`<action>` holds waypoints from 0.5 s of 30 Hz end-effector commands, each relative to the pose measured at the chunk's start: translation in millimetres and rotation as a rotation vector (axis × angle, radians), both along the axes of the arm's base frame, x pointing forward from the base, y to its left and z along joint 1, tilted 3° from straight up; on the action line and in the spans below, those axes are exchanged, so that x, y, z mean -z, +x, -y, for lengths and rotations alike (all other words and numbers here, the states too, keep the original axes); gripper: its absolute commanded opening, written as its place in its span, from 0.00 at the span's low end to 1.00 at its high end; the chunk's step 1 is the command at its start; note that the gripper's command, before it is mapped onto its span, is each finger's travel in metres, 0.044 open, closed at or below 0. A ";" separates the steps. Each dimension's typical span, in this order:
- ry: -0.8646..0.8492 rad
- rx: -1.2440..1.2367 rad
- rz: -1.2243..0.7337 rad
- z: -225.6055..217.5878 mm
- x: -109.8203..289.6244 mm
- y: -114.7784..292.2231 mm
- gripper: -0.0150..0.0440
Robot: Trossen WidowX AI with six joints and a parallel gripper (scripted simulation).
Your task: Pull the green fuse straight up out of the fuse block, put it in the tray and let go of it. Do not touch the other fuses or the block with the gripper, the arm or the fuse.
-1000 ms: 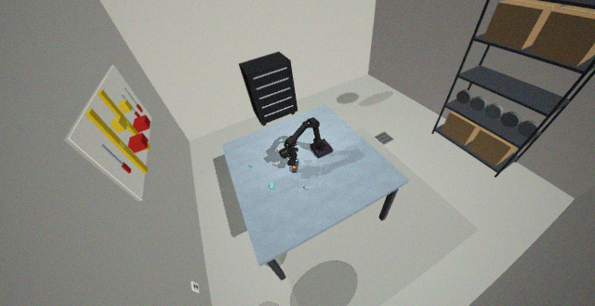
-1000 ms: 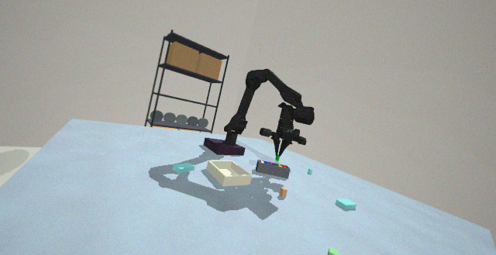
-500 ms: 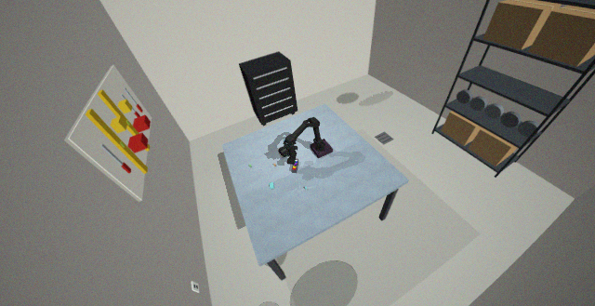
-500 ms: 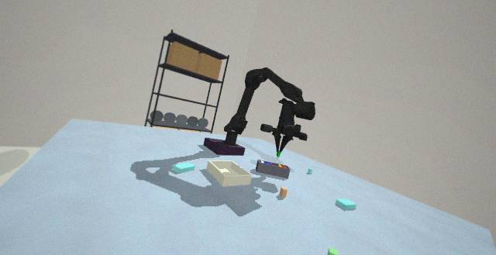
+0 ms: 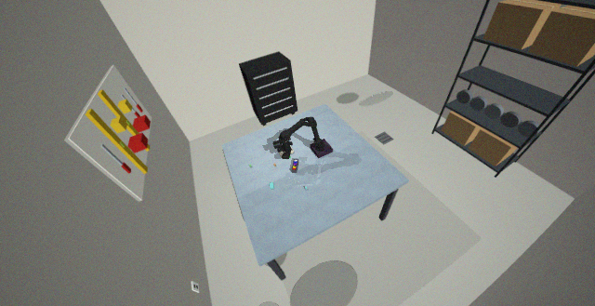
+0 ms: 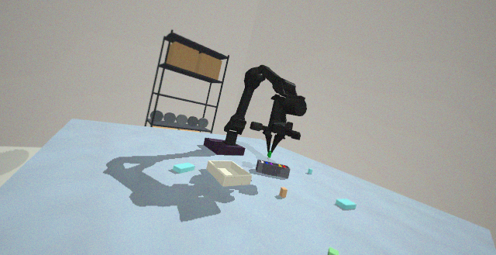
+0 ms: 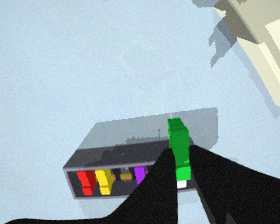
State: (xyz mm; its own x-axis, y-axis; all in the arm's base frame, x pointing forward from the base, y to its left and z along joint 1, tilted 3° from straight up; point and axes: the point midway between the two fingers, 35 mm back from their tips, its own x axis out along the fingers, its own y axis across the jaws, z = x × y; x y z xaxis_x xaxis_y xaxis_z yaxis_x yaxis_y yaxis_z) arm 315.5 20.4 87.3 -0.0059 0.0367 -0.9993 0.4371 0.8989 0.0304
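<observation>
My gripper (image 6: 270, 149) (image 7: 180, 155) (image 5: 283, 151) is shut on the green fuse (image 6: 269, 154) (image 7: 179, 137) and holds it upright in the air. The fuse hangs clear above the right end of the grey fuse block (image 6: 273, 170) (image 7: 114, 153) (image 5: 295, 171). In the wrist view the block lies below and to the left of the fuse, with red (image 7: 86, 181), yellow (image 7: 103, 180) and purple (image 7: 139, 175) fuses standing in it; my fingers hide its right end. The cream tray (image 6: 232, 180) (image 7: 267, 36) stands open and empty on the table, to the left of the block in the exterior view.
The arm's dark base (image 6: 224, 146) sits behind the tray. Small teal blocks (image 6: 184, 167) (image 6: 346, 204) (image 6: 309, 171), an orange block (image 6: 283, 192) and a green block (image 6: 332, 251) lie scattered on the blue table top (image 6: 77, 208).
</observation>
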 end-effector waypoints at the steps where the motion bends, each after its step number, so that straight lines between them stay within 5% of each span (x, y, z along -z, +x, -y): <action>1: -0.006 -0.003 0.001 28.3 0.2 6.3 0.25; 15: -0.013 -0.003 0.000 111.5 2.9 9.2 0.25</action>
State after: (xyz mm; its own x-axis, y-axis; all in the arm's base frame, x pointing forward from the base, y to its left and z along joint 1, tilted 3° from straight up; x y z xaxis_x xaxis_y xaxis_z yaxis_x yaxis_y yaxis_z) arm 326.0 -66.9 84.7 -0.0048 0.0290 -0.9996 0.4375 0.8989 0.0239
